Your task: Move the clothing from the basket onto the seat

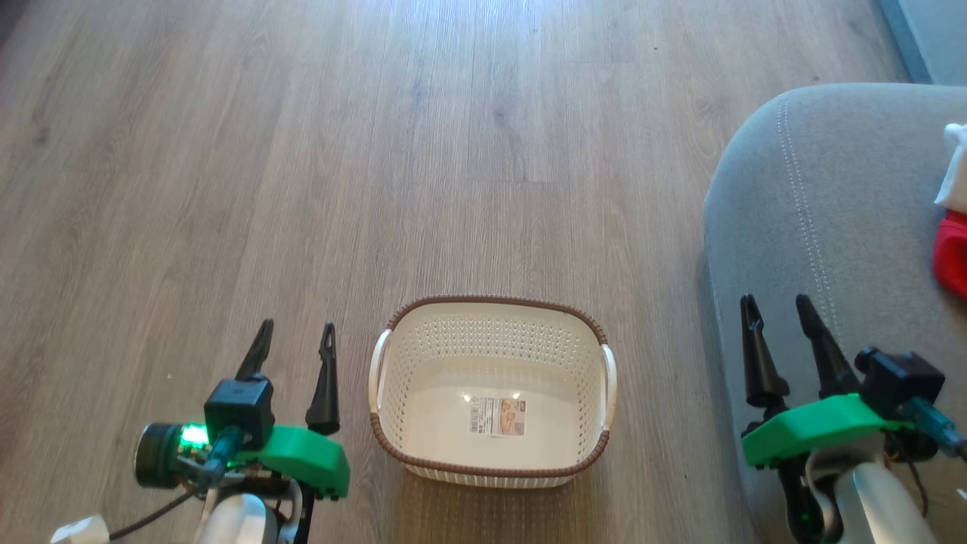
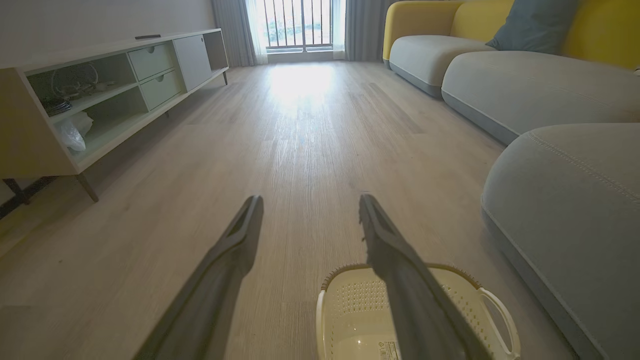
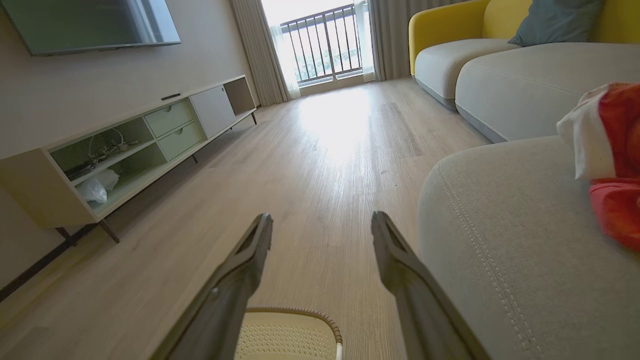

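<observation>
Resting on the pale wood-grain plank floor (image 1: 468, 136), the basket (image 1: 491, 302) is a small rounded rectangle of cream perforated plastic. It has a brown woven-look rim, a loop handle on each short side and a printed label sticker (image 1: 497, 416) on its smooth bottom. It sits between the two grippers, just to the right of the left gripper (image 1: 297, 326) and farther to the left of the right gripper (image 1: 775, 299). Both grippers have their long, tapered dark fingers spread apart, gripping nothing. The right gripper is at the rounded edge of the seat (image 1: 823, 196), a broad grey woven-fabric cushion with a pale stitched seam. The clothing (image 1: 953, 257), soft crumpled red fabric with a white part, lies on the seat to the right of the right gripper and beyond its fingertips, apart from them.
</observation>
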Motion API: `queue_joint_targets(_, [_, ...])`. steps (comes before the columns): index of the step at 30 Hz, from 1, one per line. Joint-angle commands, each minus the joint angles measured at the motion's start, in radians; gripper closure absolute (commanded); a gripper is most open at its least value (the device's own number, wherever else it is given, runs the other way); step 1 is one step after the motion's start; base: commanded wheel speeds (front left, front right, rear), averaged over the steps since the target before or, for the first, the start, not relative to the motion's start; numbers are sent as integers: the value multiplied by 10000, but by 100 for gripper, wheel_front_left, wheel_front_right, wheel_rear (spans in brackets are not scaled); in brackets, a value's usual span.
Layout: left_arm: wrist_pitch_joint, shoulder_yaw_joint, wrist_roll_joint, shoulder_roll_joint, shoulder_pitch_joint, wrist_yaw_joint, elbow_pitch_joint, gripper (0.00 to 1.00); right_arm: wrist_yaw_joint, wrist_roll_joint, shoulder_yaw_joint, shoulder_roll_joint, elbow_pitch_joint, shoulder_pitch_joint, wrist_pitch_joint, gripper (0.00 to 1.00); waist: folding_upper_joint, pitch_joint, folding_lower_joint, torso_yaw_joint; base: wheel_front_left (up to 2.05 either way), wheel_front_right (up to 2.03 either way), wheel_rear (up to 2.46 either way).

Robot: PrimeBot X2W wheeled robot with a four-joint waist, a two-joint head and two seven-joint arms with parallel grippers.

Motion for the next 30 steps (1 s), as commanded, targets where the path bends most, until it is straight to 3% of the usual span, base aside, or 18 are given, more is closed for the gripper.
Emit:
queue_joint_targets(1, [-51, 333, 70, -3, -199, -25, -223, 0, -2, -85, 178, 54, -306, -44, -64, 0, 0, -19, 1, -23, 0, 0, 0])
queue_joint_targets(14, [-51, 246, -275, -6, -114, -354, -228, 0, -2, -131, 128, 64, -316, 9, -65, 0, 0, -108, 1, -66, 0, 0, 0])
queue_joint_targets(30, [-51, 410, -688, -6, -227, -419, 95, 0, -2, -83, 76, 40, -286, -85, -65, 0, 0, 7, 1, -47, 0, 0, 0])
